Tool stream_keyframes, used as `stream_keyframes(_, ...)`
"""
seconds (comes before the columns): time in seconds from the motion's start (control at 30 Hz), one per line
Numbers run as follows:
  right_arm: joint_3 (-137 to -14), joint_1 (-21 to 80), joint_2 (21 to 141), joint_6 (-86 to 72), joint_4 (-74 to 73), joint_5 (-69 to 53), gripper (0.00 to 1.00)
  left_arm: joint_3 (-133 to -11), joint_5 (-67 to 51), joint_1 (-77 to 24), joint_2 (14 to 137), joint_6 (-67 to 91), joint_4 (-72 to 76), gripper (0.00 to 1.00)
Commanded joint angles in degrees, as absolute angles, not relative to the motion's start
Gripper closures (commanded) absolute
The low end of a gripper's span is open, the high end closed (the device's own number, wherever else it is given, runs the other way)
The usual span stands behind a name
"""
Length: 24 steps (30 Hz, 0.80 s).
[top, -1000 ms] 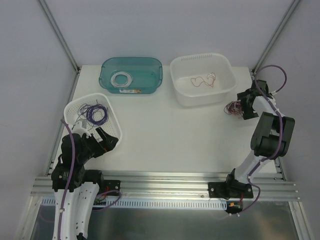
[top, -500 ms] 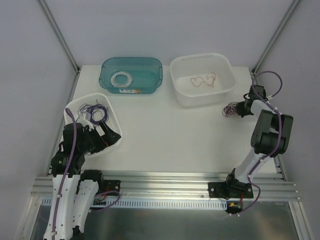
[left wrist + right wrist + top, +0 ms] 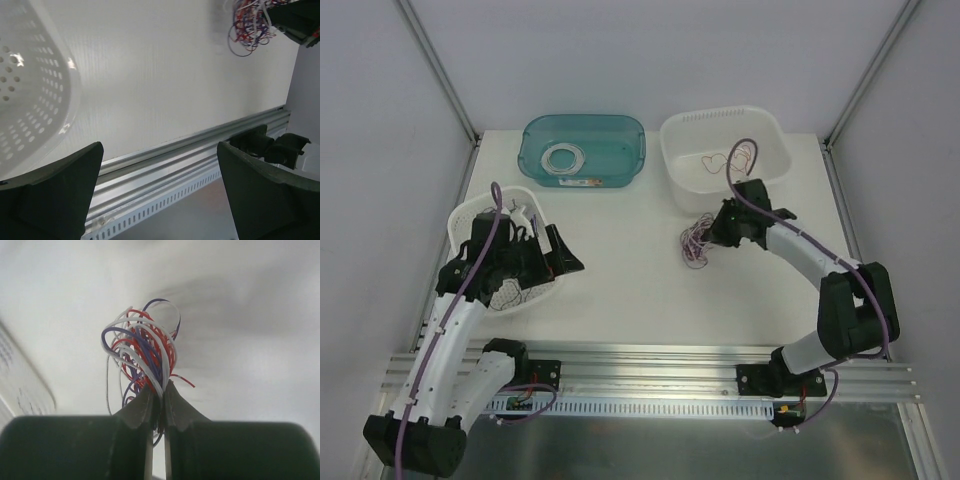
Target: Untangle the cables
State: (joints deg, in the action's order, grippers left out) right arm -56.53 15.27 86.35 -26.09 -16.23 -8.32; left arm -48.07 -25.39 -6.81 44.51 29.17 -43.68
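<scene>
Enclosing the white table (image 3: 620, 285) and cables (image 3: 696, 243), grey walls (image 3: 640, 55) meet aluminium posts (image 3: 437, 68).

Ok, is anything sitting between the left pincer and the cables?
Nothing visible. Only table surface lies between the open left pincer and the cables, which the right pincer grips. The white basket sits beside the left pincer, not across that path.
</scene>
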Motion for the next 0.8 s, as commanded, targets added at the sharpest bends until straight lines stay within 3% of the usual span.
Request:
stream_keyframes(0.0,-54.24,24.74,83.58,-21.45,-15.74,-12.92,0.99,-48.78,-26.37,-12.98,47.01,33.02,-37.63,0.01)
stream_keyframes(0.17,-51.42,32.95,85.78,-21.53,-11.53,-11.52,0.99,-47.90,-17.78,-24.68,52.99,41.64,-31.12,0.01)
stream_keyframes(0.23,-49.23,34.18,86.83,-22.23,-9.94,-11.95,0.94,-47.64,-12.41,-30.63,56.32,47.60,-29.80,0.01)
stream_keyframes(0.27,-48.61,34.45,86.84,-22.06,-8.97,-12.56,0.81,-47.64,-10.74,-32.59,57.56,49.46,-28.40,0.01)
stream_keyframes(0.37,-46.07,34.37,83.95,-20.48,-9.66,-13.01,0.54,-48.95,-4.06,-40.83,63.09,55.62,-26.03,0.01)
stream_keyframes(0.5,-43.95,34.37,74.73,-17.58,-14.23,-11.25,0.27,-54.22,1.65,-48.59,72.14,61.43,-25.23,0.01)
stream_keyframes(0.77,-42.36,33.84,55.82,-16.17,-26.87,2.36,0.23,-67.92,9.91,-56.77,90.34,68.55,-25.22,0.13)
